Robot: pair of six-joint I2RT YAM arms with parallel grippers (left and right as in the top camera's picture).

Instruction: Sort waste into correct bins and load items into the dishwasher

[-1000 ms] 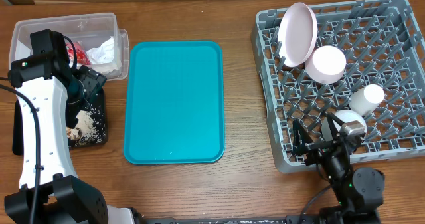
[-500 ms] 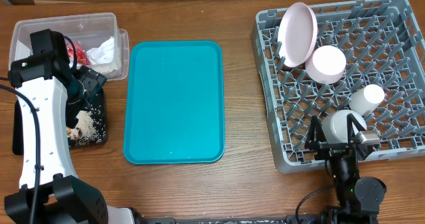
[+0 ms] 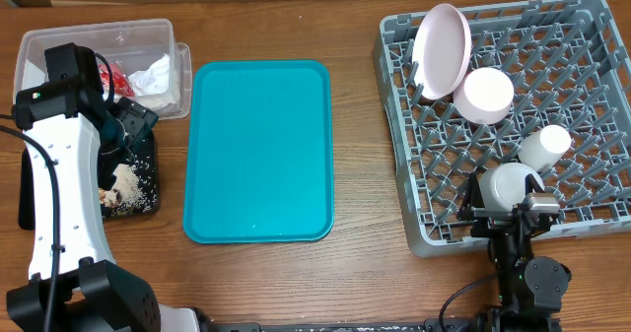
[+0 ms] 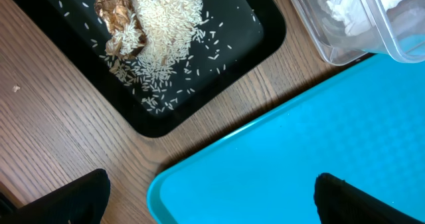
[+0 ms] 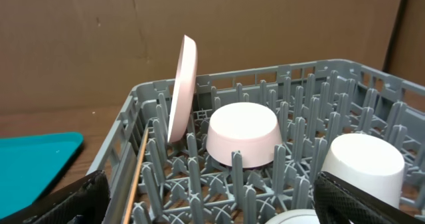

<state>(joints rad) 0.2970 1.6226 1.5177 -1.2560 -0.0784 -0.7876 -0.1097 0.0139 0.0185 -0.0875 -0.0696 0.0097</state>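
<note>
At right, dish rack (image 3: 592,105): holds your loaded items, namely a pink plate (image 3: 441,48) on edge, a pink bowl (image 3: 483,93) upside down, and a far cup (image 3: 544,145).
Near cup (image 3: 505,184): white, at the rack's front edge, just ahead of your right gripper (image 5: 219,204).
Right gripper: fingers spread wide, gripping nothing.
Blue tray (image 3: 258,150): bare, with nothing on it for you to sort.
Black tray (image 4: 219,58): rice and a food scrap.
Clear tub (image 3: 148,27): crumpled paper and something red.
Left gripper (image 4: 212,197): fingers wide, empty, over the black tray's edge.
Progress: from your views, sorting and loading look finished, or nearly so.
</note>
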